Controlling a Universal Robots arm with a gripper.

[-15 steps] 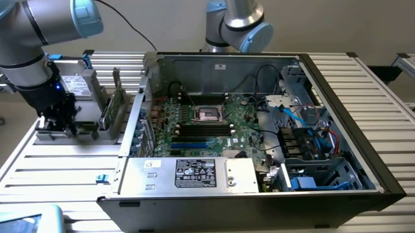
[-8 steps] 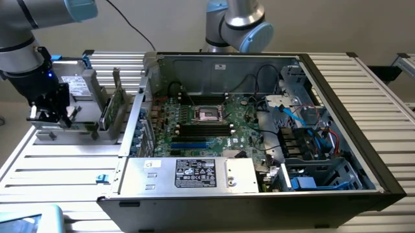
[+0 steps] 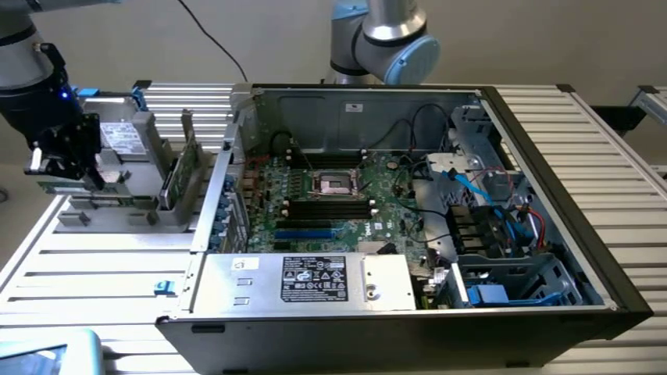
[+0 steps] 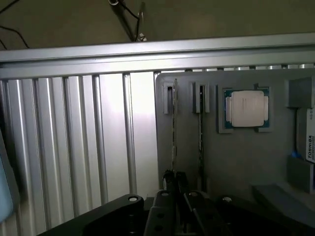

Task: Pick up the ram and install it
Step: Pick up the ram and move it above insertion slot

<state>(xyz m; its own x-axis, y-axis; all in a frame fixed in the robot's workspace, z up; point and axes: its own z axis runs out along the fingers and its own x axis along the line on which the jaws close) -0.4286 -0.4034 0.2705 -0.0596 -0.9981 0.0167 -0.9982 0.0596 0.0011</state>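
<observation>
Worktop [image 3: 94, 258] is ribbed silver aluminium slats, running across both sides of the exterior view. Plain beige wall [image 3: 542, 39] behind it. In the wrist view there's a flat edge rail [image 4: 147, 49] along the slats, with a dull brown backdrop [image 4: 221, 19] past it. Light is even, with soft glare on the slats.

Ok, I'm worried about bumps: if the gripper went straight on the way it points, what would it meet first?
Most likely the grey holder, around its empty outermost slot: the gripper is holding a memory stick above it. Whether they touch is unclear.
</observation>
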